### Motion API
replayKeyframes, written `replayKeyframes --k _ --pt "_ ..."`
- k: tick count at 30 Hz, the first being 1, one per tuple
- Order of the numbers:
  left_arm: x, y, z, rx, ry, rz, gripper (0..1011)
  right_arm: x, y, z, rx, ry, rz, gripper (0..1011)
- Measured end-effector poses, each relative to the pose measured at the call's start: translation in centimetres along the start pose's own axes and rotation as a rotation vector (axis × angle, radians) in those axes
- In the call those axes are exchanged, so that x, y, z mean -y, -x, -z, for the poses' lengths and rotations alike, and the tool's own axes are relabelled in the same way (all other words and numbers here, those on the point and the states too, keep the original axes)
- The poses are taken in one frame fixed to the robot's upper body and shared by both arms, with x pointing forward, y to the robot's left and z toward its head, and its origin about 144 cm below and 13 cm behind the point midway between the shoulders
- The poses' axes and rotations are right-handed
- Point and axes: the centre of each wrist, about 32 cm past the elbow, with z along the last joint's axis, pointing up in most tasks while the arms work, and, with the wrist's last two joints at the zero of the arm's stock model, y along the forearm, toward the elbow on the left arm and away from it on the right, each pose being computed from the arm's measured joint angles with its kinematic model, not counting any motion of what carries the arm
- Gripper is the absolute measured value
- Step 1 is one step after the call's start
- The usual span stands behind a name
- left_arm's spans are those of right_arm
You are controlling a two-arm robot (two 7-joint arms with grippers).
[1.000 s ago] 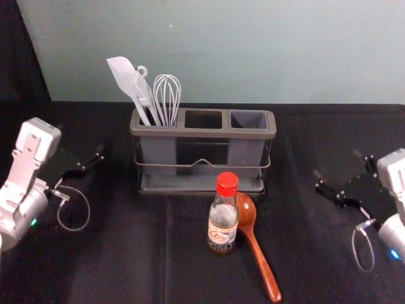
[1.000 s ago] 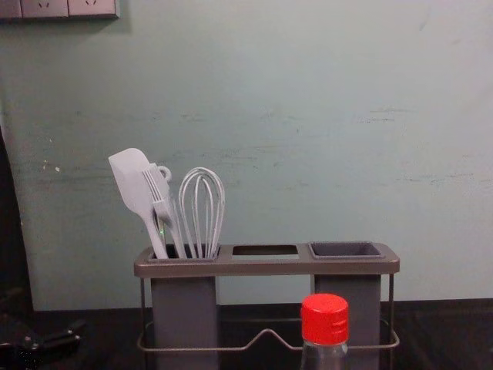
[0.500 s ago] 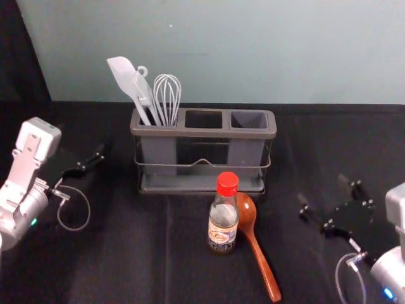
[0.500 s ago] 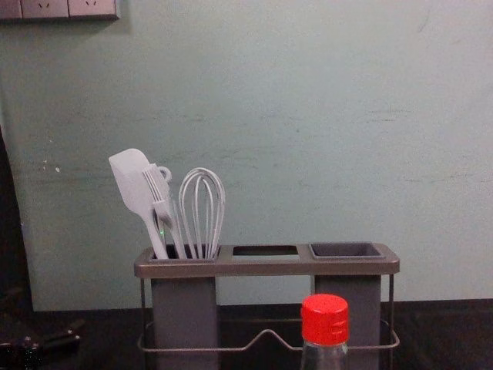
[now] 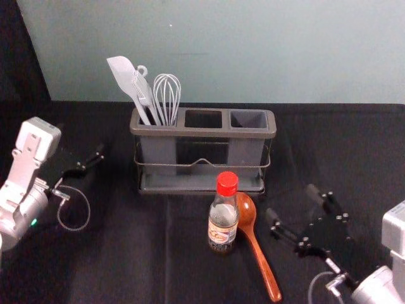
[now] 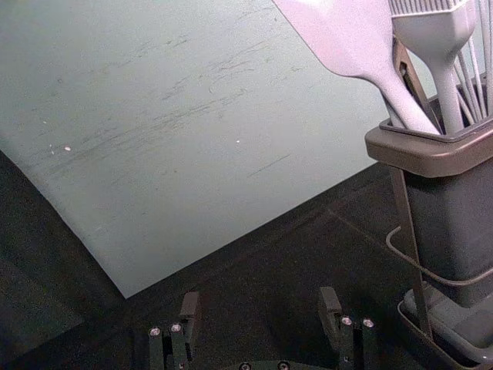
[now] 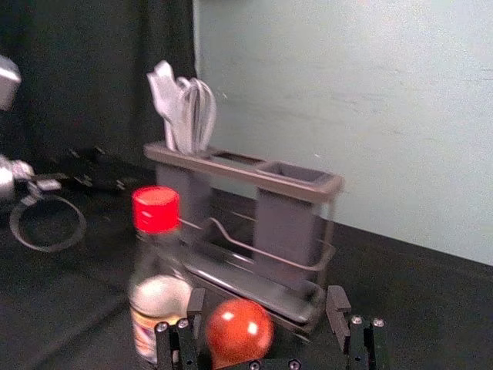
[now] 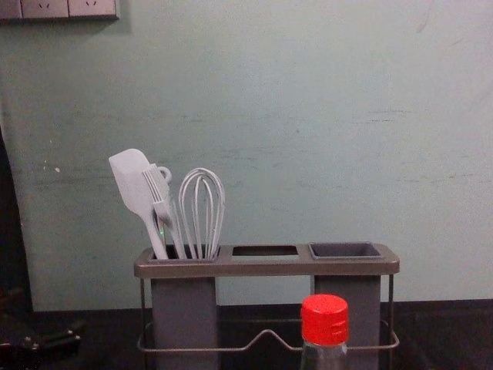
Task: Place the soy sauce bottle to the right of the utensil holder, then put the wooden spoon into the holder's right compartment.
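Black right gripper spread toward spoon; left gripper left of holder.

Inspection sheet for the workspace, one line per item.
Surface: black cloth, faint creases.
Job's things: soy sauce bottle upright in front of utensil holder; wooden spoon lying at bottle's right.
Clutter: spatula, brush, whisk in holder's left compartment.
Grippers: left gripper open, idle at left; right gripper open, right of spoon.
Cables: left cable loop, right cable loop, at the wrists.
Surroundings: pale wall behind, dark curtain left, sockets upper left (chest view).
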Motion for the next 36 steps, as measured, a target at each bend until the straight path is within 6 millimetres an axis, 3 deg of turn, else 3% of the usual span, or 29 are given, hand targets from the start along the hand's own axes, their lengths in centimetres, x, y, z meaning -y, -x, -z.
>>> replayKeyframes --k 9,26,36 --pt "0.0 0.0 0.0 0.0 0.0 0.0 1000 -1.7 1.8 -0.3 -0.082 -0.058 -0.078 1000" --pt "0.0 0.0 0.0 0.0 0.0 0.0 1000 -6.4 2.3 -1.0 -0.089 -0.066 -0.16 1000" --pt "0.0 0.0 0.0 0.0 0.0 0.0 1000 -7.7 2.6 -1.4 -0.068 -0.072 -0.182 985"
